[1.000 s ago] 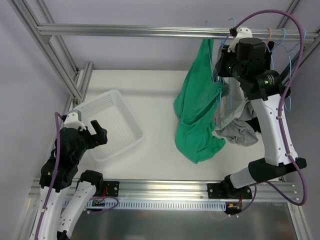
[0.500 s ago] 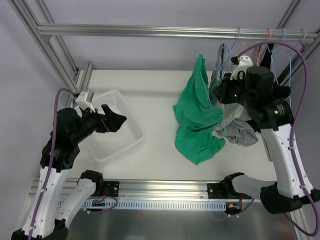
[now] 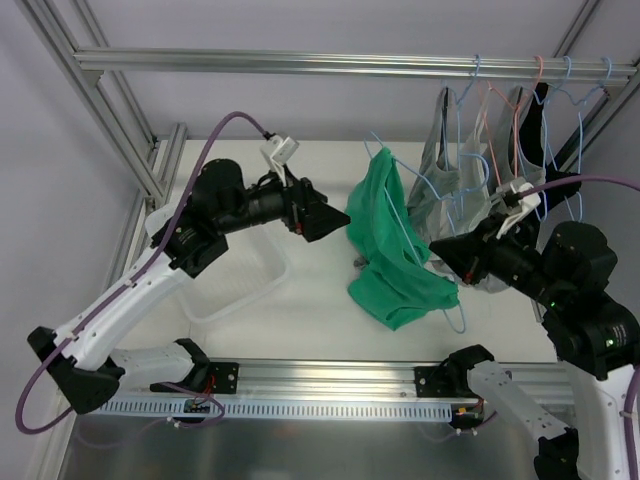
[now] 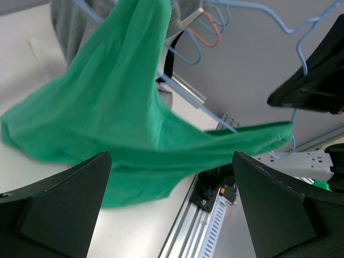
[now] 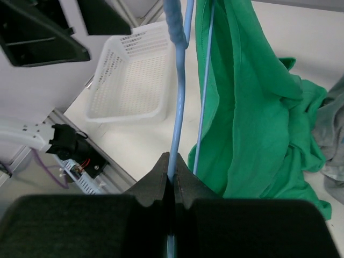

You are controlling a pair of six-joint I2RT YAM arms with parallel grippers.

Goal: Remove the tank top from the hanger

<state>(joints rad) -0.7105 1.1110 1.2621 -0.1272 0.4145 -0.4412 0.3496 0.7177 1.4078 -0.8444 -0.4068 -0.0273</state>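
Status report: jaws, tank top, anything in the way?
Right gripper: jaws shut on blue hanger. Left gripper: open, facing green tank top, not yet off. Grey garments close behind.

White perforated basket (image 3: pixel 258 280): on the white bench (image 3: pixel 320 190), towards its left edge. Grey garments (image 3: pixel 450 165): hung on wire hangers (image 3: pixel 541 68), blue and pink, from the aluminium rail (image 3: pixel 300 62) over the far right corner

The left arm (image 3: pixel 215 205) hides much of the basket (image 3: pixel 262 285). The hanger (image 5: pixel 179 107) runs off the right wrist view's upper edge. The top (image 4: pixel 107 123) is blurred in the left wrist view.
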